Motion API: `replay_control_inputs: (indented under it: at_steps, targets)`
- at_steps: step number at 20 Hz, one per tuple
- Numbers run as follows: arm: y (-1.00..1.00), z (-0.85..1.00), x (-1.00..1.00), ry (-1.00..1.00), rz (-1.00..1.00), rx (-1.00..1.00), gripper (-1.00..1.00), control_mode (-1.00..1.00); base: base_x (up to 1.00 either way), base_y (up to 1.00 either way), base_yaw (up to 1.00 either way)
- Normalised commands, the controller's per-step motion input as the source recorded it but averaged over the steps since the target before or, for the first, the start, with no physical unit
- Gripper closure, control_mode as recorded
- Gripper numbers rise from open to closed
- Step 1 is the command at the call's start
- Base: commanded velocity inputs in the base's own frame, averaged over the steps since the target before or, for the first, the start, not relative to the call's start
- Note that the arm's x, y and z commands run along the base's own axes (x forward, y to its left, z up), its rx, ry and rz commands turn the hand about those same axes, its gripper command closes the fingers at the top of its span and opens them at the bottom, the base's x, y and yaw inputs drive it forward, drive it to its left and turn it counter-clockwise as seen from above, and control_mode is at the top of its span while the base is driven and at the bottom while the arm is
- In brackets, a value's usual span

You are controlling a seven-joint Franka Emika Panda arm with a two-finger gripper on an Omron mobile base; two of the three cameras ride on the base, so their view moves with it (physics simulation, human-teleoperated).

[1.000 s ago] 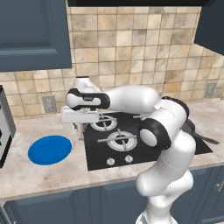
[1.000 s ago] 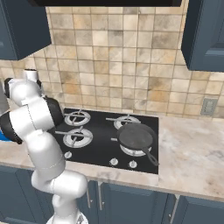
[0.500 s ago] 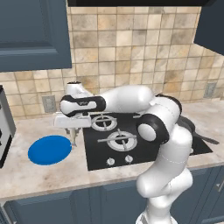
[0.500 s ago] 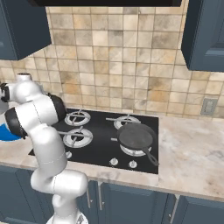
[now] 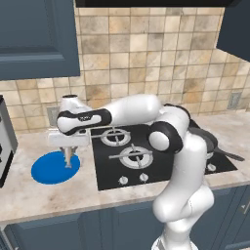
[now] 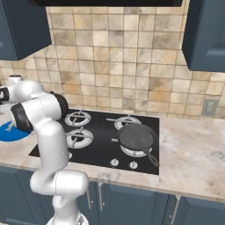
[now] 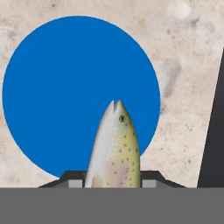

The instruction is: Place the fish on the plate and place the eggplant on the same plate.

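Observation:
My gripper [image 5: 68, 155] points down over the right part of the blue plate [image 5: 49, 171], shut on the fish [image 5: 69, 159], which hangs head down a little above the plate. In the hand view the speckled silvery fish [image 7: 114, 148] sticks out from between the dark fingertips [image 7: 72, 176], its head over the plate [image 7: 65, 87]. A slice of the plate [image 6: 8, 132] peeks out behind the arm in the right base view. The eggplant is out of view.
The black cooktop [image 5: 146, 156] lies just right of the plate, its edge [image 7: 214, 131] at the right of the hand view. A dark frying pan [image 6: 136, 138] sits on the front right burner. An appliance [image 5: 4, 146] stands at the counter's left end.
The arm has swung left with the fish, from the cooktop's left edge to above the plate. The gripper has stayed shut on it.

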Motion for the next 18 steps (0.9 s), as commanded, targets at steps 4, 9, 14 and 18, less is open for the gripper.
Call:
replay_control_inputs:
  at_steps: [4, 9, 14, 18]
  targets:
    - [0.25, -0.19, 0.07, 0.00, -0.03, 0.00, 1.00, -1.00, 0.00, 0.00, 0.00]
    - [0.03, -0.17, 0.02, 0.02, -0.06, 0.00, 1.00, -1.00, 0.00, 0.00, 0.00]
    - [0.00, -0.37, 0.01, 0.02, -0.04, 0.00, 1.00, -1.00, 0.00, 0.00, 0.00]
    - [0.00, -0.46, 0.01, 0.03, -0.04, 0.00, 1.00, -1.00, 0.00, 0.00, 0.00]
